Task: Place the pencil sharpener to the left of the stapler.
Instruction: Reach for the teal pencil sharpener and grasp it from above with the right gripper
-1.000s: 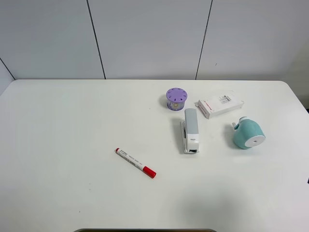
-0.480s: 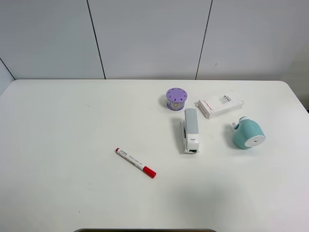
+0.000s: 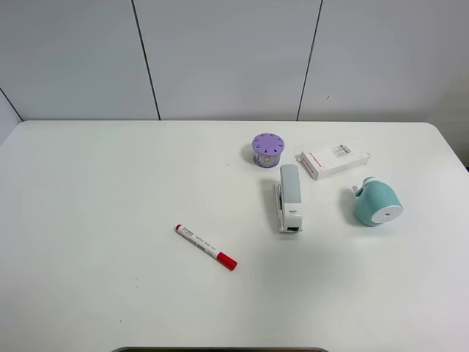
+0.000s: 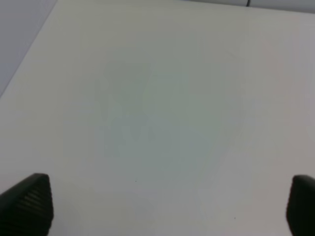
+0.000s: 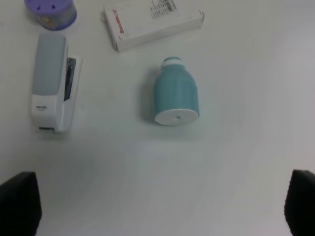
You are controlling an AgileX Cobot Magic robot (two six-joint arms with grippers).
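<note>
The teal pencil sharpener [image 3: 377, 203] lies on its side at the right of the white table, its flat white face turned toward the front; the right wrist view shows the pencil sharpener [image 5: 175, 96] too. The grey-and-white stapler [image 3: 289, 198] lies to its left, lengthwise front to back, and the right wrist view also holds the stapler [image 5: 50, 81]. Neither arm shows in the exterior high view. My right gripper [image 5: 157, 206] is open, its dark fingertips [image 5: 19, 201] wide apart, short of the sharpener. My left gripper [image 4: 167, 206] is open over bare table.
A purple cylinder with holes on top [image 3: 268, 149] stands behind the stapler. A white flat box with red print [image 3: 333, 159] lies behind the sharpener. A red-capped marker [image 3: 206, 247] lies left of centre on the table [image 3: 110, 191].
</note>
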